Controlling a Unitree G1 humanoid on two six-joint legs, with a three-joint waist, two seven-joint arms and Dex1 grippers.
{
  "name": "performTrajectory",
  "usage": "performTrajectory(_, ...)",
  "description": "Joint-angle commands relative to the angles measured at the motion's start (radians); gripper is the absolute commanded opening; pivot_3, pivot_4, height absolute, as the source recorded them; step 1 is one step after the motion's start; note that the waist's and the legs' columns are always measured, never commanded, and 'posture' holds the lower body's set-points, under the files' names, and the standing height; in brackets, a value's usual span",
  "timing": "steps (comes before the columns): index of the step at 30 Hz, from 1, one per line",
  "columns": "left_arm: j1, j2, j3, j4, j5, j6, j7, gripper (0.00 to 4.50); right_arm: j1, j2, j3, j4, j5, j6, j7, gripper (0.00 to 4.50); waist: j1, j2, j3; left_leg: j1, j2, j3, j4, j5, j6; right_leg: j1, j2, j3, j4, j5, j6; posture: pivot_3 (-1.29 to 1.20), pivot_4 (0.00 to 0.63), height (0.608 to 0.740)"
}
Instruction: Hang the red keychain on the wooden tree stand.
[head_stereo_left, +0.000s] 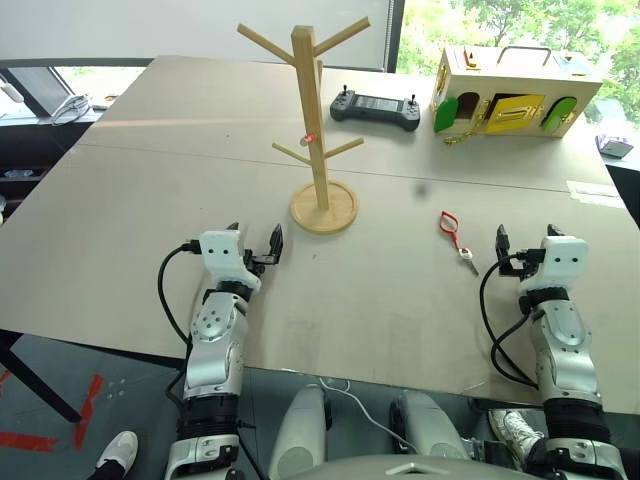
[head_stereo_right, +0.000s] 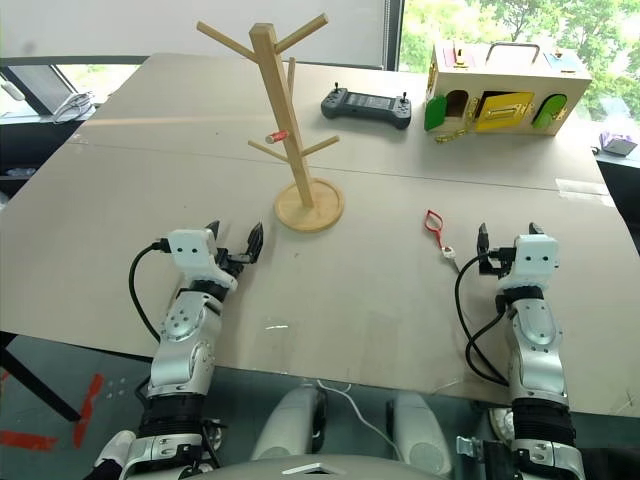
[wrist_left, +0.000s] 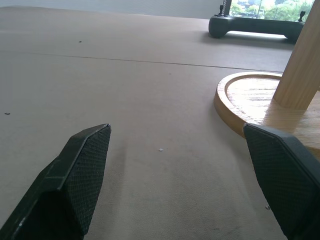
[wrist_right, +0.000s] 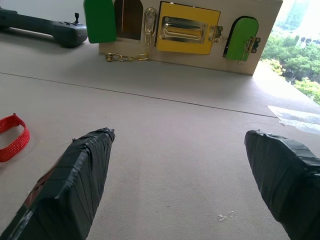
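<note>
The red keychain, a thin red loop with a small silver key, lies flat on the table, just to the left of and slightly beyond my right gripper. That gripper rests open near the table's front edge, nothing between its fingers; part of the red loop shows in its wrist view. The wooden tree stand stands upright mid-table on its round base. My left gripper is open and empty, in front of and to the left of that base.
A black handheld controller lies behind the stand. At the back right sits a pale wooden box with green and yellow doors and a gold chain. A strip of tape marks the table's right side.
</note>
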Motion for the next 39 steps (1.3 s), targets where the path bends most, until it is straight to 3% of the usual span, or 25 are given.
performTrajectory(1,-0.013,-0.001,-0.010,-0.013,-0.002,-0.025,-0.005,4.38,-0.008,-0.014,-0.021,-0.013,0.008,-0.021,0.004,4.50,0.000,0.000,0.000,0.000,0.000,0.000,0.000,0.000,0.000,0.000,0.000,0.000,0.000,0.000,0.000,0.00,0.150,0.740)
performTrajectory(19,-0.025,-0.008,-0.023,-0.015,0.000,-0.033,-0.012,4.38,-0.015,-0.024,-0.023,0.002,0.012,-0.026,0.006,4.50,0.000,0.000,0.000,0.000,0.000,0.000,0.000,0.000,0.000,0.000,0.000,0.000,0.000,0.000,0.000,0.00,0.150,0.740)
performTrajectory(25,0.006,-0.011,-0.056,-0.099,-0.113,-0.011,-0.144,4.38,-0.010,-0.047,-0.020,-0.025,0.054,0.020,0.063,4.50,0.000,0.000,0.000,0.000,0.000,0.000,0.000,0.000,0.000,0.000,0.000,0.000,0.000,0.000,0.000,0.00,0.150,0.740)
performTrajectory(28,0.061,0.002,-0.092,-0.214,-0.202,-0.006,-0.257,4.38,0.001,-0.088,-0.001,-0.099,0.135,0.134,0.170,4.50,0.000,0.000,0.000,0.000,0.000,0.000,0.000,0.000,0.000,0.000,0.000,0.000,0.000,0.000,0.000,0.00,0.150,0.740)
performTrajectory(33,0.159,0.077,-0.187,-0.311,-0.234,-0.020,-0.444,4.38,0.026,-0.148,0.020,-0.252,0.271,0.366,0.285,4.50,-0.002,0.001,0.000,0.001,0.000,0.000,-0.001,0.000,0.000,0.000,0.000,0.001,0.000,0.000,0.000,0.00,0.150,0.740)
performTrajectory(37,0.198,0.144,-0.248,-0.291,-0.243,-0.083,-0.626,4.38,-0.006,-0.188,0.094,-0.445,0.363,0.695,0.251,4.50,-0.010,0.001,0.000,0.001,0.000,0.001,-0.001,0.000,0.000,0.000,0.000,0.001,0.000,0.000,0.000,0.00,0.150,0.740)
performTrajectory(39,0.183,0.150,-0.244,-0.276,-0.268,-0.094,-0.671,4.38,-0.038,-0.171,0.108,-0.497,0.369,0.771,0.199,4.50,-0.012,0.001,0.000,0.001,0.001,0.000,-0.001,0.000,0.000,0.000,0.001,0.001,0.000,0.000,-0.001,0.00,0.150,0.740)
